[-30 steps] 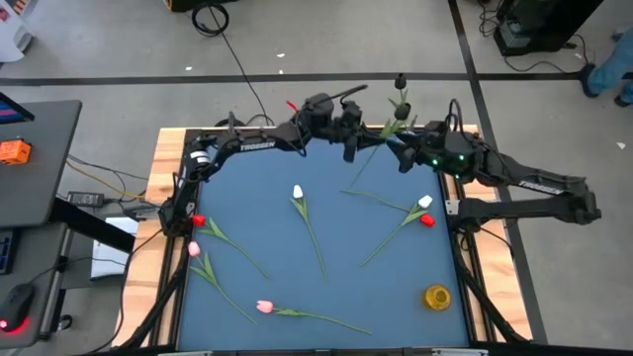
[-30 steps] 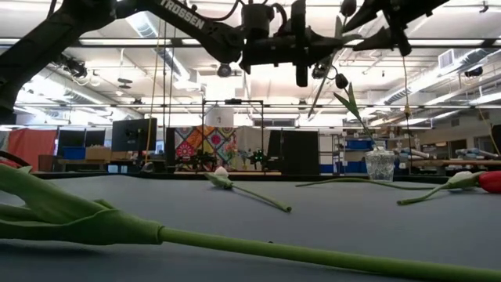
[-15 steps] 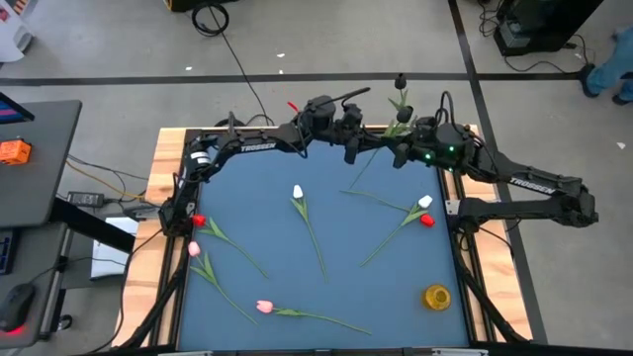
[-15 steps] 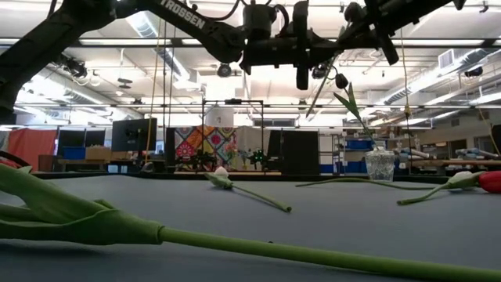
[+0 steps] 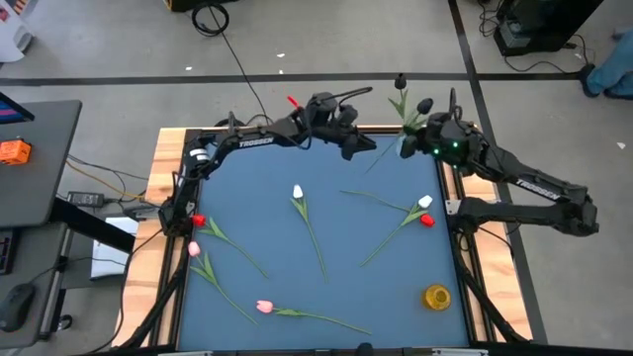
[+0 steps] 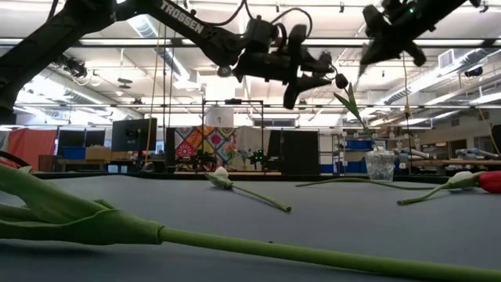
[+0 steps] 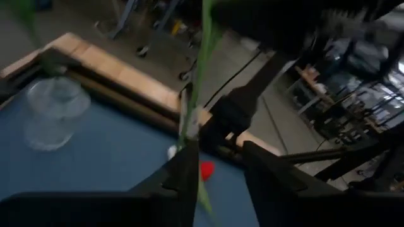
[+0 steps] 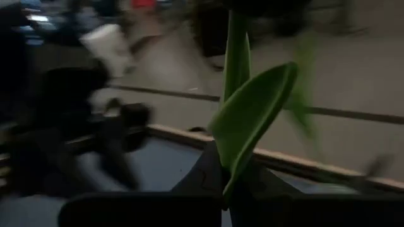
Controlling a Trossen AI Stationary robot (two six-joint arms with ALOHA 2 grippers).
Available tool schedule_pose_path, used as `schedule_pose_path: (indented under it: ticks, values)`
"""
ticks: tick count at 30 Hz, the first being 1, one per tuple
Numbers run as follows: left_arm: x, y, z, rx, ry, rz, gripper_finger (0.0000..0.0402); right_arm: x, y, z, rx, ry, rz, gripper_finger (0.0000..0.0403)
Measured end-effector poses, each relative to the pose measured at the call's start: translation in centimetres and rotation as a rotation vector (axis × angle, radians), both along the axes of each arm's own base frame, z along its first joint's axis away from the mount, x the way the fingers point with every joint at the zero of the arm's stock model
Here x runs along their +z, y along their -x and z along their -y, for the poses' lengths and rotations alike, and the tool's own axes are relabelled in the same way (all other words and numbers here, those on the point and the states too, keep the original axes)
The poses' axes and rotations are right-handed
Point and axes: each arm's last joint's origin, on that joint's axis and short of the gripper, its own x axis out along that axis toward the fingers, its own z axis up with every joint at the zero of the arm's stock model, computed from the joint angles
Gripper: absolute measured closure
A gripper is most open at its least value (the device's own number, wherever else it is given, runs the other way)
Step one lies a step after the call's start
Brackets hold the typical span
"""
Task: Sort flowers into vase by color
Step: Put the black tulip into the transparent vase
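Observation:
My right gripper [image 5: 407, 144] is shut on a black tulip, whose head [image 5: 425, 104] is high over the table's far right edge. Its green stem [image 5: 381, 156] slants down past my left gripper [image 5: 360, 146]. My left gripper's fingers stand apart [image 7: 218, 165], with the stem [image 7: 191, 123] beside one finger; I cannot tell whether they touch. A glass vase [image 6: 380, 164] stands at the far right and shows in the left wrist view too [image 7: 53, 110]. It holds another black tulip [image 6: 342, 81] by its stem. My right gripper pinches the black tulip's stem [image 8: 228, 165] between its two fingers, where a broad leaf [image 8: 252, 113] branches off. The fingers lie across the stem. The tulip is lifted clear of the table, its head up and its stem's lower end hanging free.
Loose tulips lie on the blue mat: white [image 5: 298, 192], white [image 5: 425, 202] and red [image 5: 427, 220] at the right, red [image 5: 198, 220] and pink [image 5: 194, 249] at the left, pink [image 5: 263, 307] near the front. A yellow container [image 5: 436, 296] stands at the near right.
My right gripper has gone toward the table's far right edge with the black tulip, whose head now stands beside the vase's tulip. My left gripper has tipped over and drawn back a little toward the left.

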Motion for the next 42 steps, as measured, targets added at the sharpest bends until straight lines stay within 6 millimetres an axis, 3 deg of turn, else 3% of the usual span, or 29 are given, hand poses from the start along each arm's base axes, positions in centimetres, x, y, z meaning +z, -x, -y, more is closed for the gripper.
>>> schedule_pose_path:
  ticks: [11,18,29,42]
  values:
    - [-1.5,1.7,-2.6,0.059,0.067,-0.148,0.0251,-0.2,2.3,2.5,-0.200,0.063,-0.166,0.0395]
    - [-1.7,2.2,-3.2,0.074,0.081,-0.170,0.0251,1.6,3.2,3.8,-0.247,0.121,-0.226,0.0395]
    - [-1.9,2.2,-3.1,0.072,0.088,-0.192,0.0251,2.4,3.0,4.2,-0.265,0.085,-0.212,0.0396]
    - [-2.7,2.1,-1.9,0.030,0.076,-0.269,0.0251,2.6,1.6,4.4,-0.482,0.200,-0.330,0.0396]
